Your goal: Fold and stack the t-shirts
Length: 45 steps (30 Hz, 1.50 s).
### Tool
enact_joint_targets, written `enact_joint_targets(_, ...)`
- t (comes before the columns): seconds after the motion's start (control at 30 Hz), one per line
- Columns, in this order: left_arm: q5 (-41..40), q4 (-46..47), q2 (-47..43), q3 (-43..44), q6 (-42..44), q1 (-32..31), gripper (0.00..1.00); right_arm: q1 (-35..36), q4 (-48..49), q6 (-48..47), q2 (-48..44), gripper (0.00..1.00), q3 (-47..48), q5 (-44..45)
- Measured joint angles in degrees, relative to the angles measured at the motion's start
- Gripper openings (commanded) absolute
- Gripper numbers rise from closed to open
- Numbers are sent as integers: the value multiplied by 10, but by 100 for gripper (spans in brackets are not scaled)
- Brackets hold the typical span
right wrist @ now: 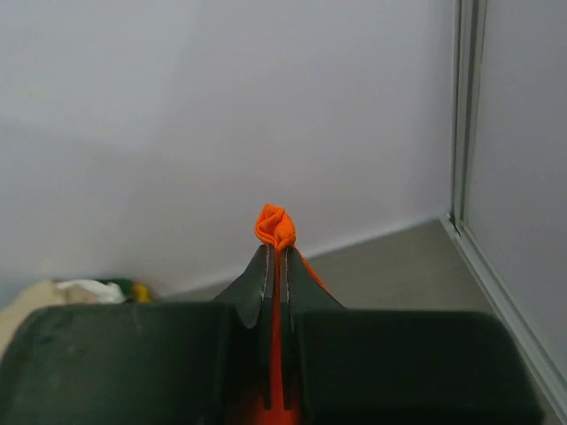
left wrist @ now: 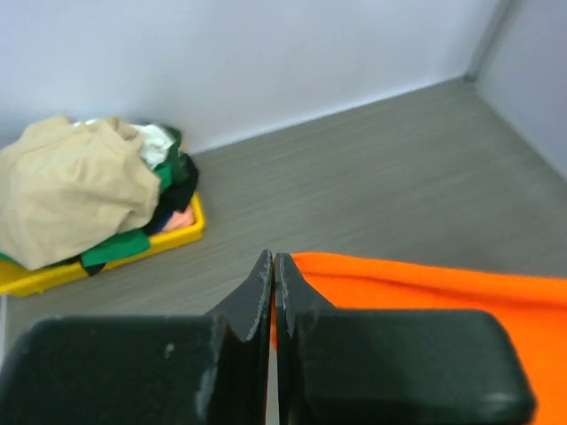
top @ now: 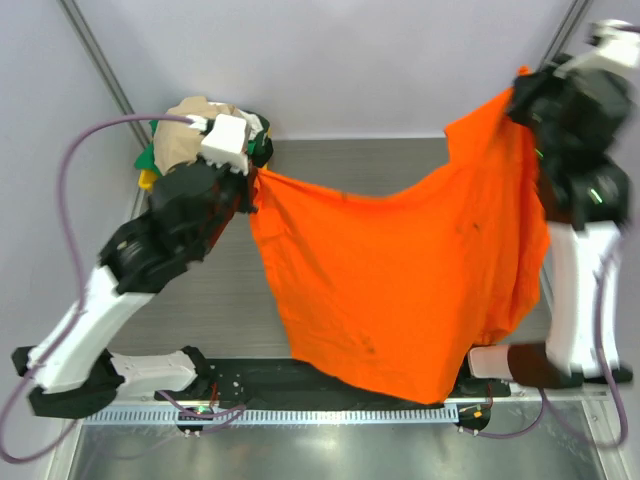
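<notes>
Bright orange t-shirt (top: 400,290) hangs spread between both arms above the grey table (top: 330,165). Right gripper (right wrist: 276,252): fingers clenched on one corner of the shirt, with a small wad of orange cloth protruding past the fingertips. This end is held high. Left gripper (left wrist: 273,258): fingers pressed together, with the shirt edge running up to them. The top view shows the cloth drawn to a point there, so it appears clamped, though the pinched fabric itself is hidden. The lower hem overlaps the base rail (top: 270,413) at the near edge. Yellow bin (left wrist: 182,237), far left corner: holds a heap with a beige t-shirt (left wrist: 71,186) on top and a dark green t-shirt (left wrist: 115,248) beneath.
</notes>
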Motion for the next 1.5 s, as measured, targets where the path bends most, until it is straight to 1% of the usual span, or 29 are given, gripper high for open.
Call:
enact_joint_targets(0.07, 82, 35, 33, -54, -16, 140, 0, 0, 13, -6, 90, 1, -23, 23)
enact_joint_targets(0.13, 151, 51, 70, -97, -29, 239, 0, 0, 25, -7, 193, 1, -53, 44)
enact_joint_targets(0.17, 191, 59, 103, -113, -39, 291, 0, -1, 26, -7, 235, 1, -66, 53)
enact_joint_targets(0.2, 222, 65, 133, -118, -48, 327, 0, -2, 24, -6, 286, 2, -78, 65)
enact_joint_targets(0.23, 251, 73, 174, -117, -55, 360, 0, -4, 22, -5, 333, 12, -83, 73)
enact_joint_targets(0.27, 282, 74, 229, -102, -65, 389, 1, -7, 18, -2, 372, 39, -84, 75)
enact_joint_targets(0.3, 303, 78, 280, -82, -71, 409, 6, -13, 13, 3, 420, 78, -83, 74)
enact_joint_targets(0.33, 321, 73, 340, -54, -76, 427, 16, -18, 8, 9, 457, 86, -76, 72)
enact_joint_targets(0.37, 333, 54, 414, 3, -81, 442, 37, -24, -2, 8, 490, 89, -64, 71)
enact_joint_targets(0.4, 339, 28, 475, 63, -82, 449, 48, -30, -22, 11, 526, 90, -40, 69)
enact_joint_targets(0.43, 344, 14, 543, 133, -90, 457, 54, -33, -36, 13, 551, 91, -18, 66)
enact_joint_targets(0.5, 346, -30, 631, 242, -102, 464, 57, -40, -45, 19, 568, 92, -3, 59)
enact_joint_targets(0.53, 346, -42, 654, 270, -109, 465, 57, -43, -53, 22, 563, 92, -3, 55)
enact_joint_targets(0.6, 343, -67, 654, 269, -123, 463, 58, -46, -40, 29, 528, 92, -32, 44)
enact_joint_targets(0.67, 342, -57, 596, 184, -141, 457, 58, -46, -20, 37, 463, 92, -97, 30)
enact_joint_targets(0.77, 343, -35, 449, -2, -172, 443, 57, -43, 11, 51, 334, 91, -227, 5)
enact_joint_targets(0.83, 343, -23, 358, -88, -190, 433, 57, -41, 32, 59, 263, 89, -304, -14)
enact_joint_targets(0.9, 344, 7, 276, -166, -211, 422, 56, -40, 51, 69, 218, 87, -369, -36)
enact_joint_targets(1.0, 352, 56, 192, -283, -241, 409, 55, -40, 66, 73, 211, 85, -441, -61)
enact_joint_targets(1.1, 365, 91, 194, -360, -266, 407, 53, -40, 66, 79, 249, 85, -488, -72)
enact_joint_targets(1.23, 376, 121, 261, -414, -296, 407, 51, -40, 64, 88, 301, 84, -505, -77)
enact_joint_targets(1.37, 378, 143, 319, -418, -316, 407, 50, -40, 67, 92, 335, 84, -489, -73)
enact_joint_targets(1.5, 372, 154, 383, -385, -321, 407, 47, -40, 68, 98, 403, 83, -433, -60)
